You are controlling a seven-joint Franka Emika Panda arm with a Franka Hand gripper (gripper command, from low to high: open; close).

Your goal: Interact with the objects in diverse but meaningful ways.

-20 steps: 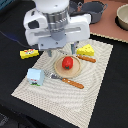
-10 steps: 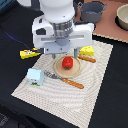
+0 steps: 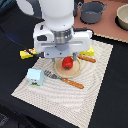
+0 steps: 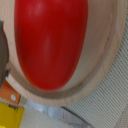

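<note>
Red tomato [image 3: 67,62], smooth and glossy, sits on a small round wooden plate [image 3: 75,73] in the middle of a pale striped cloth placemat [image 3: 95,100]. In the wrist view the tomato [image 4: 50,42] fills most of the picture and reads as an elongated oval; its long axis runs roughly along the height of that picture, with the light wooden rim of the plate [image 4: 102,75] curving round its lower end. From the exterior view its shape shows plainly below the arm, a short, rounded oval.

The white robot gripper [image 3: 63,56] hangs directly over the tomato, very near it. Its fingers are spread wide, but I cannot tell whether they touch the tomato.

A fork with an orange handle [image 3: 64,79] lies on the placemat along the plate's near edge. A knife with an orange handle [image 3: 86,58] lies on the plate's far side. A holed yellow cheese wedge [image 3: 88,51] rests beside it towards the exterior view's right. A white-blue milk carton [image 3: 34,76] stands at the placemat's edge on the exterior view's left, and a yellow rectangular box [image 3: 27,53] lies beyond it on the black table [image 3: 15,30]. A grey pot [image 3: 93,11] stands far back. No writing is legible anywhere.
</note>
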